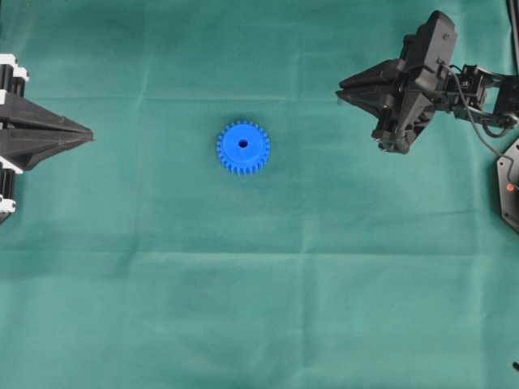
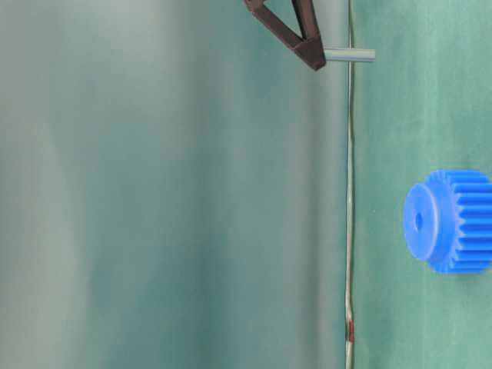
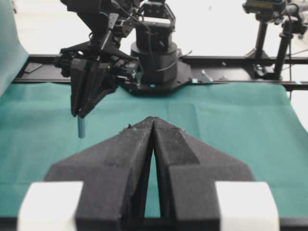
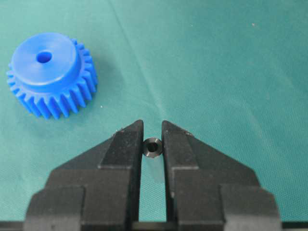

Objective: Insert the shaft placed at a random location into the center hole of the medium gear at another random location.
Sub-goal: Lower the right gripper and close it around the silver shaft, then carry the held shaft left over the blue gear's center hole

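The medium gear (image 1: 243,147) is bright blue and lies flat on the green cloth, hub up, its center hole (image 1: 243,144) dark and unfilled. It also shows in the right wrist view as the gear (image 4: 50,74) with its hole (image 4: 44,57). My right gripper (image 4: 153,132) is shut on the shaft (image 4: 153,147), seen end-on between the jaws. From the left wrist, the shaft (image 3: 81,128) hangs upright below the right gripper (image 3: 82,114), above the cloth. The right gripper (image 1: 379,143) sits well right of the gear. My left gripper (image 3: 152,120) is shut and holds nothing, at the left edge (image 1: 89,134).
The green cloth (image 1: 259,308) covers the whole table, with fold creases. The right arm's base (image 3: 154,62) and a black rail (image 3: 231,79) stand at the far side in the left wrist view. In the table-level view the gear (image 2: 450,221) and the shaft (image 2: 350,54) appear rotated.
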`<state>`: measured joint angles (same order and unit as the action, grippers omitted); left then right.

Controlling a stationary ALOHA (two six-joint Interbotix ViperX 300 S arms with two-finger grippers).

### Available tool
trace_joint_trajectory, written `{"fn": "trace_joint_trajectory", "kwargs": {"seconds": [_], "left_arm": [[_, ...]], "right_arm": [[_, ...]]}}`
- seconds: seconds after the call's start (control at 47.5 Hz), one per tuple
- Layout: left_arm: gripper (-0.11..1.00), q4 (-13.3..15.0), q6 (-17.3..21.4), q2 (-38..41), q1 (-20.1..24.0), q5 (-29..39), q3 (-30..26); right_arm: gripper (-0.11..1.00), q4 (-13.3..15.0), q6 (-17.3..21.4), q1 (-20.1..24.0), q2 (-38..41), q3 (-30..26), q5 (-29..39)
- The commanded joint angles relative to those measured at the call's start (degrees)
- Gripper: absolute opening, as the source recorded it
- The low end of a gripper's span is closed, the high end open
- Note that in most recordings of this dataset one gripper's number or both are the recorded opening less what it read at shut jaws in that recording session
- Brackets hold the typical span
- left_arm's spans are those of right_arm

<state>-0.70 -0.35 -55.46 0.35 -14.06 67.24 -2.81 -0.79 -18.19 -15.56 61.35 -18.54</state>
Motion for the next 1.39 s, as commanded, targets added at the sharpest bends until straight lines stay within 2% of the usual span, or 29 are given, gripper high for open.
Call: {"fn": "trace_joint_trajectory", "kwargs": {"seconds": [0.0, 0.211, 0.548, 0.758, 1.137, 1.369], "left_arm": [[0.00, -0.09, -0.18, 0.53, 0.09, -0.26, -1.14], [0.00, -0.09, -0.18, 0.53, 0.09, -0.26, -1.14], [0.00, -0.09, -0.18, 0.53, 0.09, -0.26, -1.14], [0.00, -0.09, -0.18, 0.53, 0.00, -0.09, -1.05], [0.00, -0.09, -0.09, 0.44, 0.09, 0.79, -1.14], [0.00, -0.09, -0.09, 0.44, 0.00, 0.62, -1.14]], "right_arm": [[0.13, -0.09, 0.88, 0.44, 0.00, -1.85, -0.18], [0.13, -0.18, 1.41, 2.81, 4.04, -5.98, -0.62], [0.13, -0.18, 1.41, 8.35, 13.45, -17.93, -0.26], [0.13, -0.18, 1.32, 10.55, 17.05, -23.29, -0.09], [0.13, -0.18, 1.32, 10.99, 18.72, -24.79, 0.09], [0.13, -0.62, 1.41, 11.78, 22.59, -25.40, -1.58]]}}
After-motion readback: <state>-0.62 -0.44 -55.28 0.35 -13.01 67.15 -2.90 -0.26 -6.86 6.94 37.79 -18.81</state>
